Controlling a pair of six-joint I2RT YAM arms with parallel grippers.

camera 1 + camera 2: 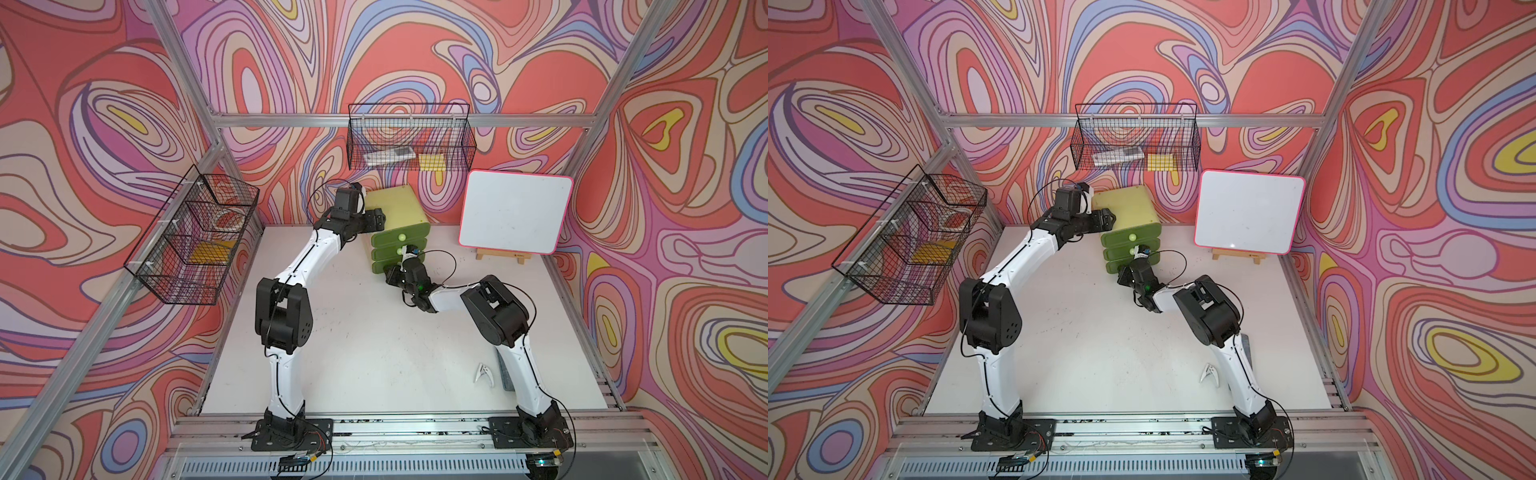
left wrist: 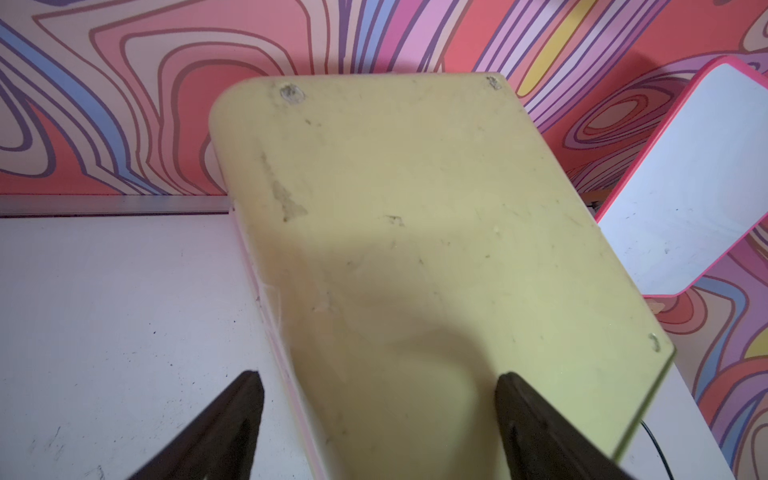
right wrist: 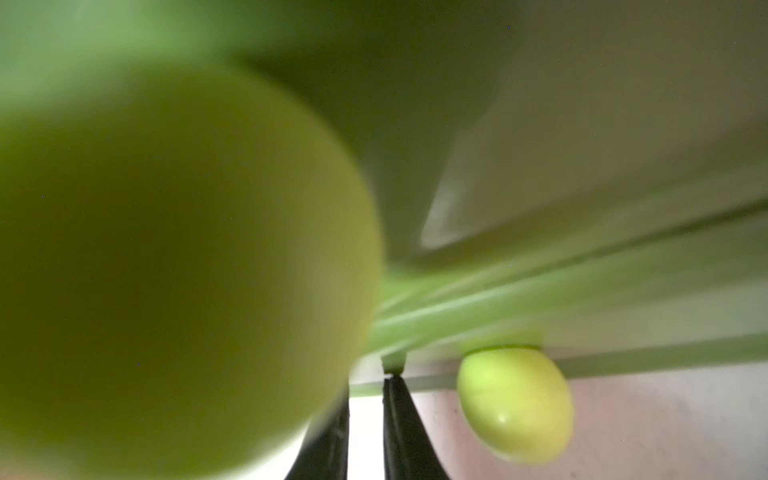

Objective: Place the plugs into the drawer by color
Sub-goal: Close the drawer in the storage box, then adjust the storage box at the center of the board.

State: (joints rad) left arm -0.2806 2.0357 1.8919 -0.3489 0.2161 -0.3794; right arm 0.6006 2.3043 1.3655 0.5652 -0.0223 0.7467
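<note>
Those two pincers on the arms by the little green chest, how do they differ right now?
The left pincer is open, one finger over the chest's top, one past its side; the right pincer is shut. The left is up at the chest's top, the right low at the drawer fronts beside a ball knob. Both have black fingers and are at the chest.

lab test cell: alu frame [image 1: 291,120], swirl-print backdrop walls [image 1: 685,208]
</note>
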